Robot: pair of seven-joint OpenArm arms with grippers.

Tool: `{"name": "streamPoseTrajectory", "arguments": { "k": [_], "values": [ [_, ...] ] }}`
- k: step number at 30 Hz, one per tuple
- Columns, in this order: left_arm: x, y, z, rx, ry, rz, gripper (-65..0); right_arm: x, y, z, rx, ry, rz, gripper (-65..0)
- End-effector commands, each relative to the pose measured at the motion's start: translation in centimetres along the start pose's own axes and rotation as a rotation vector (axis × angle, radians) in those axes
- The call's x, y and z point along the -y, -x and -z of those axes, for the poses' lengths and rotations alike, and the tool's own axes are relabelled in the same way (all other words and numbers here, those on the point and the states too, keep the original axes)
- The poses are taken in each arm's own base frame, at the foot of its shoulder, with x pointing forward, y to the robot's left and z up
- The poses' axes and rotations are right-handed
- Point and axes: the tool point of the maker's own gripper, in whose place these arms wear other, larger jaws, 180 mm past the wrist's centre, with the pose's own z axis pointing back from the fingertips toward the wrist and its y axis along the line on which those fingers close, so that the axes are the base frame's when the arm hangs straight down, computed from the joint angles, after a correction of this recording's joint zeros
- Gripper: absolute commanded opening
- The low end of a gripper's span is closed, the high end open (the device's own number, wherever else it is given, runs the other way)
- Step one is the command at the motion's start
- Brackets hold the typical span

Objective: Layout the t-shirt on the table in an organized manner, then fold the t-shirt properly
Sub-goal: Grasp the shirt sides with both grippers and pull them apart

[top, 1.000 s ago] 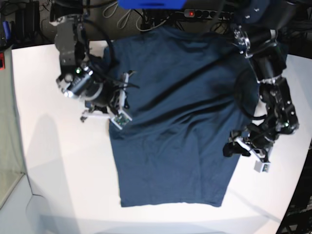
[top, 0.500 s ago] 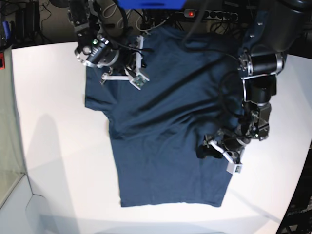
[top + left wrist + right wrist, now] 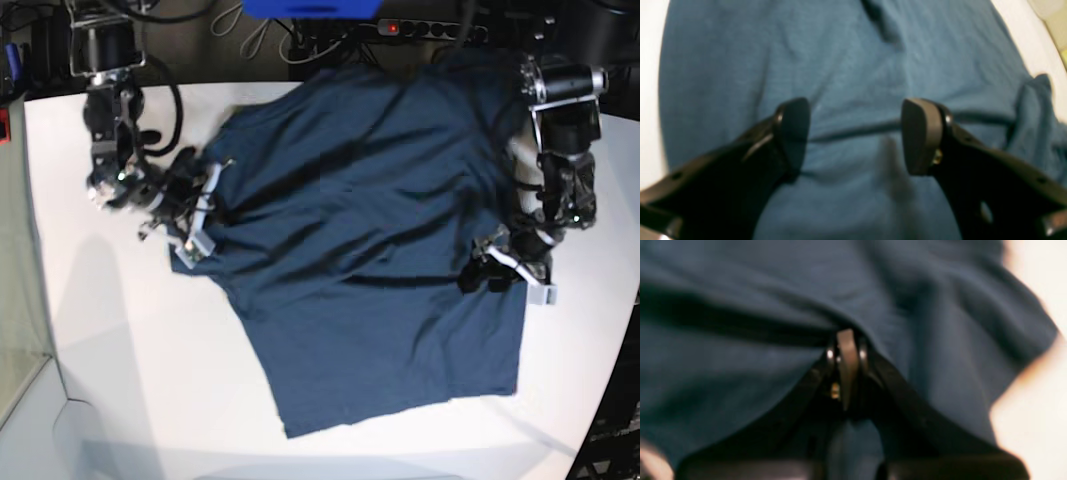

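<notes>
The dark navy t-shirt [image 3: 370, 270] lies spread on the white table [image 3: 120, 380], skewed, with its hem toward the near right. My right gripper [image 3: 192, 225] is at the shirt's left sleeve edge. In the right wrist view it [image 3: 846, 340] is shut, with a fold of the shirt [image 3: 740, 380] bunched at its tips. My left gripper [image 3: 480, 275] is over the shirt's right side. In the left wrist view it [image 3: 855, 136] is open wide just above the cloth [image 3: 857, 66], holding nothing. The neck label is not visible.
A power strip with a red light [image 3: 430, 30], a blue object [image 3: 310, 8] and cables lie beyond the table's far edge. The shirt's top right corner reaches that far edge. Bare white table shows at the left and front.
My right gripper moved from the shirt's top left down and to the left, and the shirt has shifted and rotated, its hem now toward the right. My left gripper moved right and down toward the table.
</notes>
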Motion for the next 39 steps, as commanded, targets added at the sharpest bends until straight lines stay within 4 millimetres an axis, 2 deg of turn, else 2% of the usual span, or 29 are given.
{"name": "streamPoseTrajectory", "arguments": {
  "k": [1, 3, 5, 7, 9, 13, 15, 18, 21, 23, 26, 29, 31, 35, 39],
  "values": [
    [-3.6, 6.7, -3.0, -0.282, -0.129, 0.034, -21.9, 3.5, 3.6, -0.8, -0.189, 0.11, -0.026, -64.7],
    [-4.1, 7.3, -5.4, -0.309, -0.145, 0.038, -21.9, 7.0, 2.5, -1.4, -0.189, 0.163, -0.014, -64.7],
    [-3.9, 6.7, -7.5, -0.31, -0.148, 0.057, -21.9, 9.9, 0.3, -2.1, -0.163, 0.21, -0.016, -64.7],
    [-3.2, 5.2, -10.0, -0.274, -0.153, 0.092, -21.9, 12.3, -2.0, -3.2, -0.125, 0.258, -0.023, -64.7],
    [-2.1, 2.4, -12.2, -0.204, -0.157, 0.141, -21.9, 13.9, -4.2, -4.6, -0.076, 0.303, -0.022, -64.7],
    [0.9, -2.8, -15.1, -0.066, -0.159, 0.225, -21.9, 14.8, -8.4, -8.3, 0.025, 0.396, -0.076, -64.7],
    [1.7, -4.4, -16.0, -0.021, -0.176, 0.245, -21.9, 14.0, -8.7, -10.4, 0.027, 0.436, -0.103, -64.7],
    [2.5, -4.9, -15.7, 0.009, -0.17, 0.236, -21.9, 10.7, -8.8, -12.2, 0.038, 0.454, -0.141, -64.7],
    [2.3, -6.2, -14.7, 0.041, -0.166, 0.207, -21.9, 5.1, -7.5, -12.5, 0.053, 0.405, -0.161, -64.7],
    [1.8, -6.1, -13.1, 0.018, -0.165, 0.189, -21.9, 0.2, -6.0, -11.2, 0.057, 0.308, -0.13, -64.7],
    [0.3, -6.0, -11.3, -0.025, -0.197, 0.171, -21.9, -4.4, -2.9, -9.2, -0.004, 0.187, -0.094, -64.7],
    [-1.5, -5.8, -9.3, -0.073, -0.225, 0.133, -21.9, -9.4, -1.2, -7.6, -0.039, 0.062, -0.078, -64.7],
    [-2.3, -6.3, -8.0, -0.063, -0.234, 0.108, -21.9, -11.6, -1.0, -7.2, -0.035, 0.011, -0.085, -64.7],
    [-3.4, -5.8, -6.2, -0.059, -0.239, 0.067, -21.9, -14.7, -0.6, -6.7, -0.033, -0.069, -0.109, -64.7],
    [-4.6, -3.5, -4.4, -0.116, -0.252, 0.029, -21.9, -17.1, 0.4, -5.8, -0.052, -0.143, -0.114, -64.7]
  ]
}}
